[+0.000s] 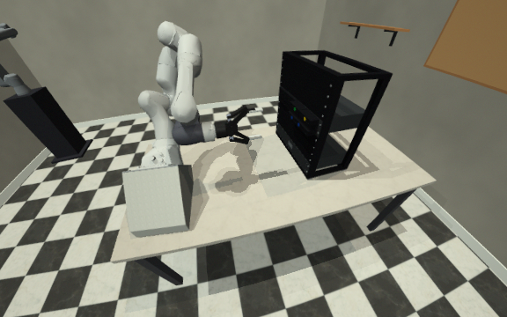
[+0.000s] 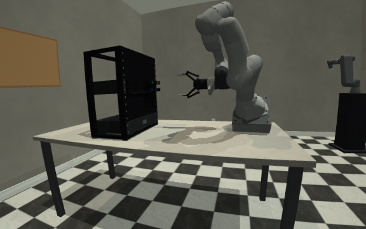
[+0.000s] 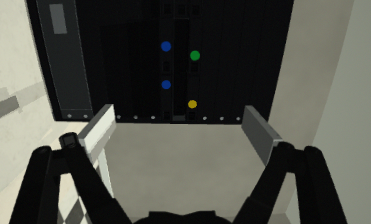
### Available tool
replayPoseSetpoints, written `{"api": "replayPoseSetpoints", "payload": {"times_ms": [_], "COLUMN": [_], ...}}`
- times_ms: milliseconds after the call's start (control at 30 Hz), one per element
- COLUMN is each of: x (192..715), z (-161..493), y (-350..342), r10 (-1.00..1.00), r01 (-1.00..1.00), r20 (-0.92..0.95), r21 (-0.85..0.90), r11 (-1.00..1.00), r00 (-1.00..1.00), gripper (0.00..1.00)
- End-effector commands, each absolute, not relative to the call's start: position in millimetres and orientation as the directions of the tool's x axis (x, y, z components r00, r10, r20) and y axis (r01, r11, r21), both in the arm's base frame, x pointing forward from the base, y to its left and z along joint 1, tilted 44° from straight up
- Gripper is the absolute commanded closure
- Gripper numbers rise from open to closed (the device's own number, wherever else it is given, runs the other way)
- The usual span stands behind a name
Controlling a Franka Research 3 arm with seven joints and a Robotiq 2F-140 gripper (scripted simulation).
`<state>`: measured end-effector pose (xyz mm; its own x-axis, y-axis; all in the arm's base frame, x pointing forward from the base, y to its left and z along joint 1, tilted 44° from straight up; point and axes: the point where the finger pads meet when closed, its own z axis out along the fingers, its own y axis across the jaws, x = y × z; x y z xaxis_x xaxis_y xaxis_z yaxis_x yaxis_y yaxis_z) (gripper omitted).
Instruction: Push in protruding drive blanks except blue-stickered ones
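The black rack [image 1: 364,76] [image 2: 119,68] [image 3: 213,119] stands upright on the table. Blanks with a green sticker [image 1: 295,108] [image 2: 152,82] [image 3: 195,55] and a yellow sticker [image 1: 304,119] [image 2: 157,83] [image 3: 192,104] are in one row. Two blue stickers [image 3: 166,46] [image 3: 166,84] mark blanks in the row below. In the exterior view, the yellow-stickered blank and a blue-stickered one jut past the rack's front edge. How far the other blanks stick out is hard to tell. My gripper [image 1: 258,124] [image 2: 180,85] [image 3: 179,116] is open and empty, in front of the rack, not touching it.
The rack stands on the table [image 1: 236,220] [image 2: 202,149], opposite the arm's base. A pale box-like block [image 1: 157,200] sits beside the base. A grey panel [image 2: 138,122] [image 3: 63,60] fills the rack's lowest part. A wall shelf [image 1: 374,26] is behind the rack.
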<state>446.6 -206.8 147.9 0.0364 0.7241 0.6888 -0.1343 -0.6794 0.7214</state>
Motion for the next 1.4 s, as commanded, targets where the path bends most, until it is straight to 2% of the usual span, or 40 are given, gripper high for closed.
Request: {"api": "replayPoseSetpoints", "payload": {"times_ms": [0,900,1367], "x": [445.8,447.4,486.3], "z": [147.0,147.3,155.0], "y": [-206.9,-206.8,-204.7], "r10": [0.719,0.719,0.719], "r01": [-0.135,-0.136,-0.139], "r20": [0.694,0.694,0.693], "r21": [0.716,0.716,0.717], "r11": [-0.685,-0.684,-0.683], "r00": [0.039,0.039,0.04], "gripper": [0.0,0.0,0.0]}}
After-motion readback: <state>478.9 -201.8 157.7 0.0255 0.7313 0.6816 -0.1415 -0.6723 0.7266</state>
